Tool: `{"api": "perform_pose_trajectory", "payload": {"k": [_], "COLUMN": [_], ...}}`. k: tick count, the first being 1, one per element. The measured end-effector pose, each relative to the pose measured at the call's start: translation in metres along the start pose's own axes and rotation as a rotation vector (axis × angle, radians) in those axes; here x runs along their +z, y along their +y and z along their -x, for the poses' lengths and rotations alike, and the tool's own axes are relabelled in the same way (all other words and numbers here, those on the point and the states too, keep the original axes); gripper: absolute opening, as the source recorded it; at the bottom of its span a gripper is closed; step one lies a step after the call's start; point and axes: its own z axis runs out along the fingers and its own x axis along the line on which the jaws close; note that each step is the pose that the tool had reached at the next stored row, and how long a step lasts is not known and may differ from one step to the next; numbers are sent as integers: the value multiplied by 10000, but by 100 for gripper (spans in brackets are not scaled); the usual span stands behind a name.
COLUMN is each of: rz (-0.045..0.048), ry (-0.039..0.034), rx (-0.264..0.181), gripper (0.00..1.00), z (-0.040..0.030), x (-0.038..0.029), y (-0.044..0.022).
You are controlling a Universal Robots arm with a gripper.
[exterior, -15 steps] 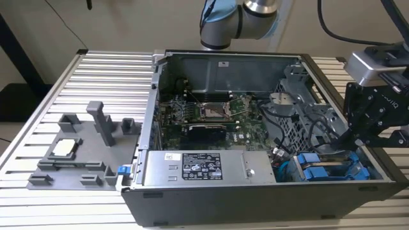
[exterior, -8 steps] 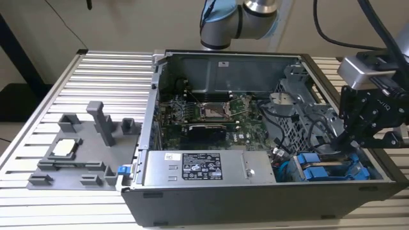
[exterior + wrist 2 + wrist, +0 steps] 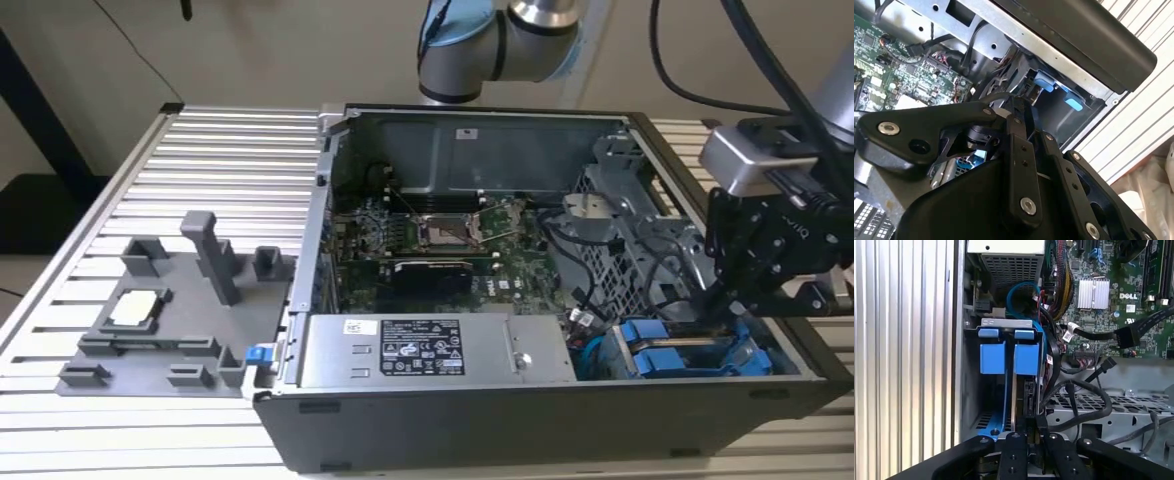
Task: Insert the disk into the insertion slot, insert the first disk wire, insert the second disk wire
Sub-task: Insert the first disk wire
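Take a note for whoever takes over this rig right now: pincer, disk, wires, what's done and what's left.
The pincer is down at the insertion slot, close against the disk; its grip is unreadable. The disk stands edge-on in its blue carrier inside the slot. Done: disk looks inserted. Left: both wires, none visibly plugged; black cables lie loose beside the slot.

Disk [image 3: 1026,360] (blue-framed) edge-on in slot [image 3: 970,390]
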Motion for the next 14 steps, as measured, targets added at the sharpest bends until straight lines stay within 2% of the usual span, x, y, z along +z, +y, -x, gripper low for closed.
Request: {"api": "perform_pose_trajectory", "payload": {"k": [1, 7, 10, 14], "rz": [-14, -117, -129, -147], "ry": [26, 43, 88, 106], "rx": [1, 1, 0, 1], "gripper": [19, 19, 19, 19], "z": [1, 12, 16, 27], "x": [6, 24, 34, 41], "y": [0, 0, 0, -1]}}
